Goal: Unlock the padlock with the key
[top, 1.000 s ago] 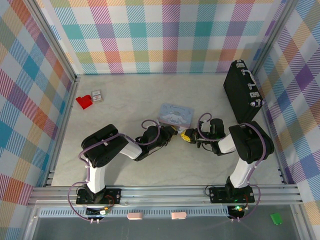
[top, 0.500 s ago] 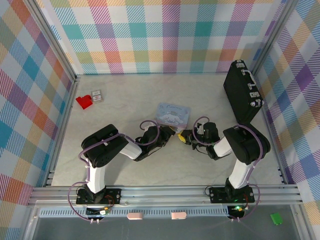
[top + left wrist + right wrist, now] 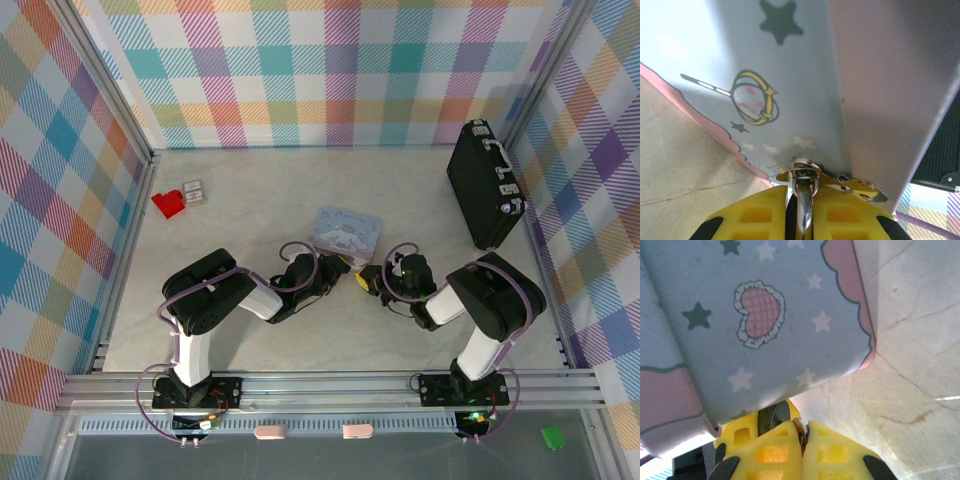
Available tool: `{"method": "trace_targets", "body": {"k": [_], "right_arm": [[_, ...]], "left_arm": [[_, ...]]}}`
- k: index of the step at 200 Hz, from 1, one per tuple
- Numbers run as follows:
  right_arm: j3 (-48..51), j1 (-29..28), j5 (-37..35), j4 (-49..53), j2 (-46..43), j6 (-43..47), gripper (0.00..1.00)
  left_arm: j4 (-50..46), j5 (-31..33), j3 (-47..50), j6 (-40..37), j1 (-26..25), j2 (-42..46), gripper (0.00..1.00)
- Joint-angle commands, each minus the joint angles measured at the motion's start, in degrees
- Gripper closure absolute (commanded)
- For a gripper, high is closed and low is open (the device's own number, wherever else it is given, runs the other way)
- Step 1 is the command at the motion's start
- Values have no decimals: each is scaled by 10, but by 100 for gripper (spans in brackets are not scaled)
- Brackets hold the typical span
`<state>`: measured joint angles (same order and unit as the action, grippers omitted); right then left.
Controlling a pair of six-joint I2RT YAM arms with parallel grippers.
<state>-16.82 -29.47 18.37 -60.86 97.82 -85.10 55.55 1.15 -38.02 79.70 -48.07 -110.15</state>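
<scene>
The tiny brass-yellow padlock point(image 3: 365, 281) reads as a yellow speck just off the near corner of the pastel blue cartoon tin point(image 3: 348, 230), low over the pale marbled surface point(image 3: 250, 200), though I cannot tell its body from the yellow fingers crowding it. The left gripper point(image 3: 802, 200) pinches the padlock, its silver shackle hooked through the tin's metal clasp, fingers narrow; the right gripper point(image 3: 801, 434) is pressed together on a thin metal sliver point(image 3: 799, 426), probably the key. The tips face each other, nearly touching, so the coming move likely turns on aligning that sliver along the line between them, neither arm nearer.
</scene>
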Motion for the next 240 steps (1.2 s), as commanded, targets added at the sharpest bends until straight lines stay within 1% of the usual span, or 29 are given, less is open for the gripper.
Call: {"method": "trace_targets", "body": {"k": [1,53,103,138,155,179,190,217,240], "right_arm": [[-5,-68,118,-38,-4,2,100],[0,-79,112,-49,-6,5,100],[7,-83,106,-77,-2,47,100],[0,-82,105,-103,15,48,100],[-8,-64,118,-109,30,54,100],[-4,8,155,-136,55,53,100],[-11,30,171,-135,60,55,100],[-33,29,187,-132,62,47,100],[-34,28,185,-115,43,53,100]], "left_arm": [[107,-151,-28,6,-35,36,100],[115,-152,-21,11,-27,41,100],[121,-155,-22,23,-24,47,100],[121,-162,-25,24,-26,54,100],[116,-168,-24,22,-32,62,100],[103,-173,-13,15,-38,80,100],[91,-175,-11,9,-42,88,100],[81,-179,-23,4,-56,86,100],[77,-178,-32,3,-63,74,100]]}}
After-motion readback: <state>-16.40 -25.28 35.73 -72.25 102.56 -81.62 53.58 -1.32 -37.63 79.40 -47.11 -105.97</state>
